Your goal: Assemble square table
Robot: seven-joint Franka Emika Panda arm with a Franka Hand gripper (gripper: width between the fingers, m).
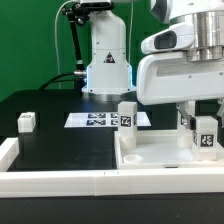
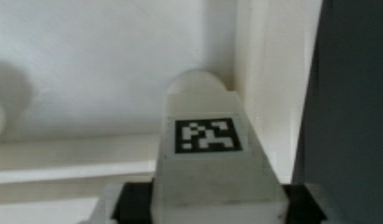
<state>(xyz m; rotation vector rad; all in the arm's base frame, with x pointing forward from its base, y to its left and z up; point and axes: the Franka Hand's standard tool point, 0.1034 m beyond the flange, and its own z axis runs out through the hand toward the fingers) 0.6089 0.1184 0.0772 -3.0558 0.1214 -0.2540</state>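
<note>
The gripper (image 2: 209, 203) is narrowed onto a tagged post (image 2: 209, 135), clasping both its flanks. The post is upright at the corner of the square slab (image 1: 150, 158) on the exterior view's right. The slab lies rimmed face up on the desk (image 1: 60, 140), probably so that legs can seat in its corners. A second post (image 1: 127, 115) stands at its far edge, and a third (image 1: 26, 121) waits well apart.

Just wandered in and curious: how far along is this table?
Partway. Done: the tabletop lies hollow side up. In hand: the hand straddles one leg at the tabletop's corner. Left: a second leg stands by another corner, fixed or not I cannot tell; a third leg sits far off, loose.
</note>
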